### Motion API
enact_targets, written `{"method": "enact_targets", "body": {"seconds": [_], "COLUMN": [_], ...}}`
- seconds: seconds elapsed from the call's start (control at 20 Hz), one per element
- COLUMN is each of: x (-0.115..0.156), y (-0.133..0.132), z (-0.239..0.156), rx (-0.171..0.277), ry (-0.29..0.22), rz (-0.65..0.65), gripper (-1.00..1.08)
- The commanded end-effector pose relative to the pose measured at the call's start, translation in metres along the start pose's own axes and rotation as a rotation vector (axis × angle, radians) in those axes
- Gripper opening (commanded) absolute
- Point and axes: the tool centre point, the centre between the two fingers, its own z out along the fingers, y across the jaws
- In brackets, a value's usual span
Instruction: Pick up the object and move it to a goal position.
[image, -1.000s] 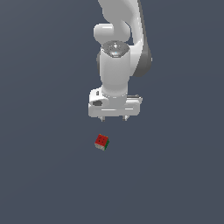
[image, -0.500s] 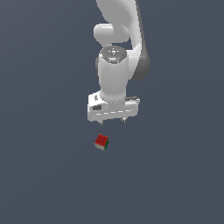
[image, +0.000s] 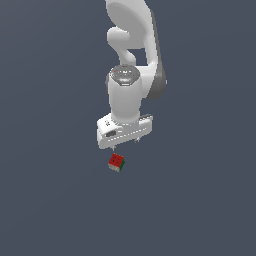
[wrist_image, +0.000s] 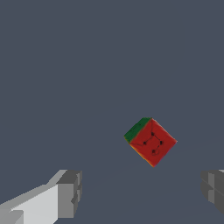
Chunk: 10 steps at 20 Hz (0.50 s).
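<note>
The object (image: 116, 162) is a small cube with a red dotted top, a green side and a pale side, lying on the dark grey floor. My gripper (image: 125, 144) hangs just above and slightly behind it, fingers pointing down, apart from the cube. In the wrist view the object (wrist_image: 150, 141) shows its red face and a green face, lying ahead of the two grey fingertips (wrist_image: 70, 193), which stand wide apart with nothing between them. The gripper (wrist_image: 142, 192) is open.
A plain dark grey floor (image: 50, 200) fills both views. The white arm (image: 132, 65) rises from the gripper toward the top of the exterior view.
The gripper has come lower and moved toward the exterior view's left, closing in over the cube. The cube has not moved.
</note>
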Motion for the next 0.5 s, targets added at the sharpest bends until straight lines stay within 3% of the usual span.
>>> {"method": "enact_targets", "body": {"seconds": [0.0,0.45], "x": [0.000,0.001], "y": [0.004,0.018], "z": [0.007,0.031], "rx": [0.001,0.009], "ry": [-0.004,-0.017], "rz": [-0.066,-0.296], "gripper": [1.00,1.00]}}
